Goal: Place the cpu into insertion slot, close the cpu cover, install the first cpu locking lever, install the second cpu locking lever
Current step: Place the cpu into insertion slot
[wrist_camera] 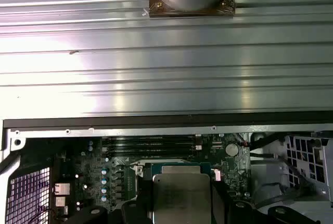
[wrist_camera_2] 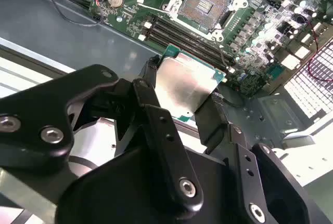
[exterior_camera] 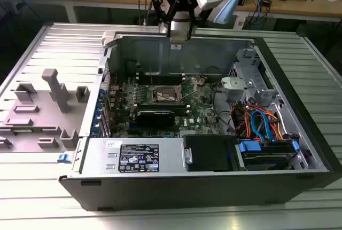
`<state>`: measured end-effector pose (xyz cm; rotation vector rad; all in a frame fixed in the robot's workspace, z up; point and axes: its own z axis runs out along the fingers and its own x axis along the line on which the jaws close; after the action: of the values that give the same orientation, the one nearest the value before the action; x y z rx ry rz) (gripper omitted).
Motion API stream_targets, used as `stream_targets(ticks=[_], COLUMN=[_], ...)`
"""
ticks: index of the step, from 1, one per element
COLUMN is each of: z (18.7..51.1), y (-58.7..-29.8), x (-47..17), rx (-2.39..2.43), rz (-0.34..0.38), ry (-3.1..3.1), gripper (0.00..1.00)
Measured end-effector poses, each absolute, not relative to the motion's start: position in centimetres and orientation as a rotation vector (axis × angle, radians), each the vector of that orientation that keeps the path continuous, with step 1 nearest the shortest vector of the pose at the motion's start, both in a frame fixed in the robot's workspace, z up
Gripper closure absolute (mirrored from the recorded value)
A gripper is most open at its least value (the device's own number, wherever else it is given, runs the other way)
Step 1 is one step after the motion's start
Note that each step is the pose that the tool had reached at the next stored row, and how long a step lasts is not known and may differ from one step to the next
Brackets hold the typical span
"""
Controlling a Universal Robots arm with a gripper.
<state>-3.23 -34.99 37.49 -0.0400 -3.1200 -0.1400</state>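
Note:
In both wrist views my gripper (wrist_camera_2: 183, 93) is shut on the cpu (wrist_camera_2: 184, 84), a flat square chip with a silver-grey top and green edge, held by two opposite sides between black fingers (wrist_camera_2: 150, 73). The first wrist view shows the same cpu (wrist_camera: 179, 197) level, above the motherboard. The insertion slot (wrist_camera_2: 208, 3) lies uncovered on the board, dark in the middle with a silvery rim, apart from and beyond the chip. In the exterior view the gripper (exterior_camera: 179, 37) hangs over the case's rear wall, with the slot (exterior_camera: 163, 95) lower inside. A raised silvery piece (exterior_camera: 199, 82) beside it may be the cpu cover.
Long black memory slots (wrist_camera_2: 182, 34) run between chip and socket. A black graphics card (exterior_camera: 155, 117) sits in front of the socket, and the power supply (exterior_camera: 136, 158) lies nearer. Coloured cables and a drive cage (exterior_camera: 262, 126) fill the exterior view's right. A grey fixture tray (exterior_camera: 43, 107) stands outside.

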Motion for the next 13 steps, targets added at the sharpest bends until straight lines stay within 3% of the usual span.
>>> stream_targets(ticks=[13], z=[37.48], y=[-35.55], x=[-3.23], rx=[-0.04], rz=[-0.14], ry=[-3.12], gripper=[0.46])
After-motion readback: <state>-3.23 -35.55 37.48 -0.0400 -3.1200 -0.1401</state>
